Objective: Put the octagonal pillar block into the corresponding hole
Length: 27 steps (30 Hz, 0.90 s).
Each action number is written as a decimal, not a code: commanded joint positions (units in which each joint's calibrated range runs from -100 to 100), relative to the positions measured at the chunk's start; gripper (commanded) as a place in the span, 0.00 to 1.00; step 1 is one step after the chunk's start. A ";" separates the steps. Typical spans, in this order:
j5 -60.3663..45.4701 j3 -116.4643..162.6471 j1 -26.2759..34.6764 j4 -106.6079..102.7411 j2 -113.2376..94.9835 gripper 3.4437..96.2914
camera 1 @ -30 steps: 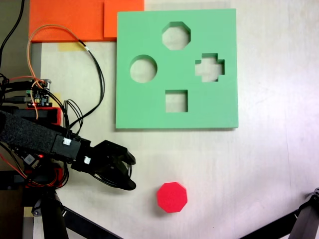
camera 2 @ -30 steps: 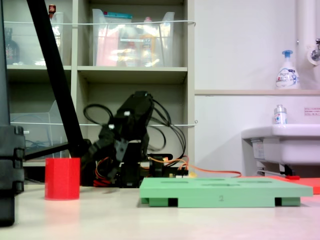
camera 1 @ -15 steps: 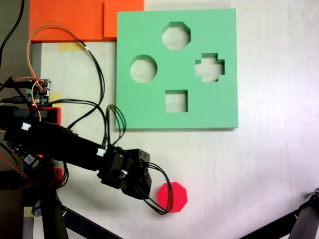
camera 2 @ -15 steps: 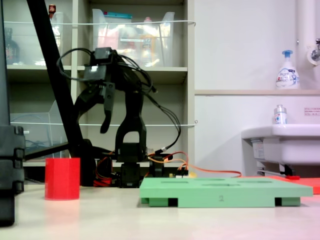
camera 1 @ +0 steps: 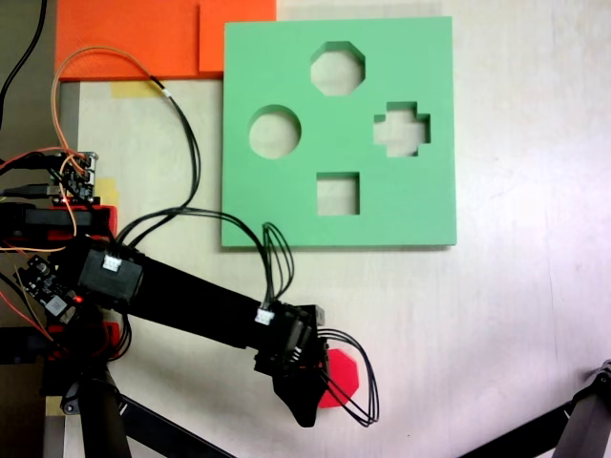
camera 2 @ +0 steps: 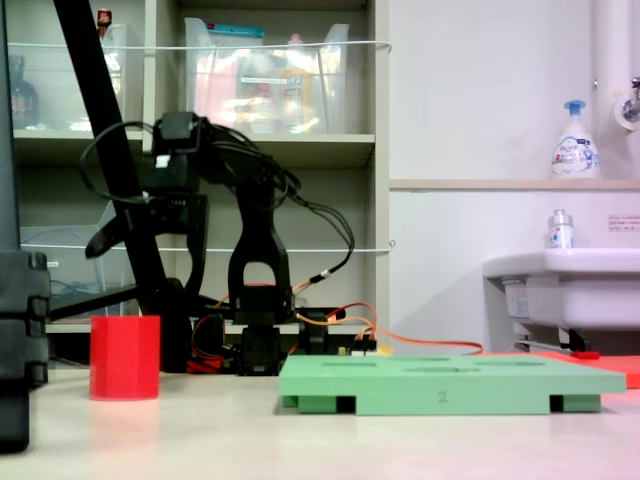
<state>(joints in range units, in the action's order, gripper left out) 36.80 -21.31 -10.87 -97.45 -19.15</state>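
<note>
Gripper [camera 2: 140,240] hangs above the red octagonal block [camera 2: 125,357], jaws spread wide; centre over block, descend straight, then close.

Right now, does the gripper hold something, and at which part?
Nothing is held. In the second exterior view the gripper hangs open above the octagonal pillar block, clear of its top; the block stands on the table.
</note>
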 commanded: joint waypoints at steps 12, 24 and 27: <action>-0.68 -8.30 -0.83 -1.10 15.94 0.97; -1.32 -8.30 -1.17 4.20 25.30 0.96; -1.32 -8.30 -1.17 4.87 28.23 0.96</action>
<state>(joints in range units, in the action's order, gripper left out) 35.92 -26.31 -12.04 -94.71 9.17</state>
